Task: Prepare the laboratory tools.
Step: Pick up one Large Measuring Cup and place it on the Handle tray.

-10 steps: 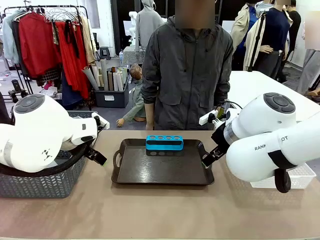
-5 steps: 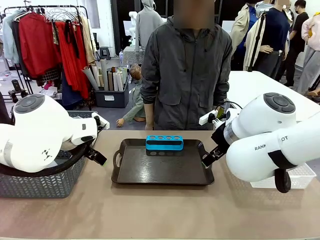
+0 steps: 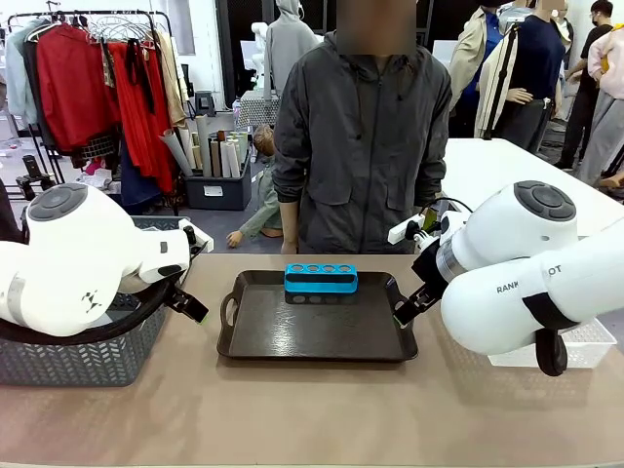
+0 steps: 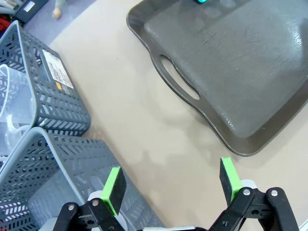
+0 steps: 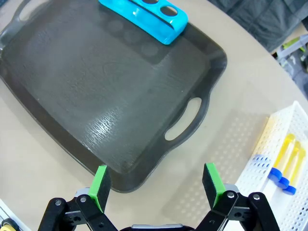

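The small blue four-hole tube rack [image 3: 321, 278] [image 5: 144, 14] stands with its holes unfilled at the far edge of the black tray [image 3: 317, 336]. Yellow-filled blue-capped tubes [image 5: 284, 161] lie in a white basket [image 5: 262, 159] to the right of the tray. A clear plastic measuring cup [image 4: 10, 113] sits in a grey mesh basket [image 4: 60, 103], partly cut off by the picture edge. The conical flask is out of view. My left gripper [image 3: 193, 307] [image 4: 172, 180] hangs open over bare table beside the tray's left handle. My right gripper [image 3: 405, 310] [image 5: 156, 185] is open above the tray's right handle, holding nothing.
A person in a dark grey jacket [image 3: 366, 136] stands at the far side, hands down behind the table edge. A second grey mesh basket [image 4: 43, 178] lies just left of my left gripper. The white basket [image 3: 575, 346] sits behind my right arm.
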Controlling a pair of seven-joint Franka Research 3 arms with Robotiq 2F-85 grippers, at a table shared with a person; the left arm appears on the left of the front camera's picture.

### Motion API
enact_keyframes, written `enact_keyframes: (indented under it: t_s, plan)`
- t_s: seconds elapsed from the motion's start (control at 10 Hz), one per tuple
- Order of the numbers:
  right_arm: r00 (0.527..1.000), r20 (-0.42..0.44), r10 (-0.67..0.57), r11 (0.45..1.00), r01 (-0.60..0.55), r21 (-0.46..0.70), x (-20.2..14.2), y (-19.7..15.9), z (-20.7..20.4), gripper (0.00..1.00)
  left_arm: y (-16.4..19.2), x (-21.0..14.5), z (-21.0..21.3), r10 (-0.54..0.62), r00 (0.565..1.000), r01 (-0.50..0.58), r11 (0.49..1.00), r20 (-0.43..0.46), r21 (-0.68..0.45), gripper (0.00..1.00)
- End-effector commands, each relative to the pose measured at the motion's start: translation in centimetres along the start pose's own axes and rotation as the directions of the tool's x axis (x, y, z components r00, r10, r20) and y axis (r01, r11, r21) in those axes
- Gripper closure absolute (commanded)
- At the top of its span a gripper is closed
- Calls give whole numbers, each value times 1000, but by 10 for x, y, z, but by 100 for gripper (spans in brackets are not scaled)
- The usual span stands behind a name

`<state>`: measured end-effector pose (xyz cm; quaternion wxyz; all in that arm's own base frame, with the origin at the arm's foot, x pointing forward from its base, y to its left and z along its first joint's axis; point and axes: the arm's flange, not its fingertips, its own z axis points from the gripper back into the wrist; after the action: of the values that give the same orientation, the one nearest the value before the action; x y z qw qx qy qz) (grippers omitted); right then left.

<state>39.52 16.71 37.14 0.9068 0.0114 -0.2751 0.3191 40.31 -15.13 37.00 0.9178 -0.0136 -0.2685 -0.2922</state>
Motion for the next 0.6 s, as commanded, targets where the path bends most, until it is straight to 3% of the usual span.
enact_keyframes:
  t_s: [0.0, 0.5]
  plan:
    - [1000, 0, -1, 1000, 1, 0, 0, 0, 0, 0, 0, 0, 0, 0, 1000, 0, 1000, 0, 0, 0]
    - [1000, 0, 0, 1000, 0, 0, 0, 0, 0, 0, 0, 0, 0, 0, 1000, 0, 1000, 0, 0, 0]
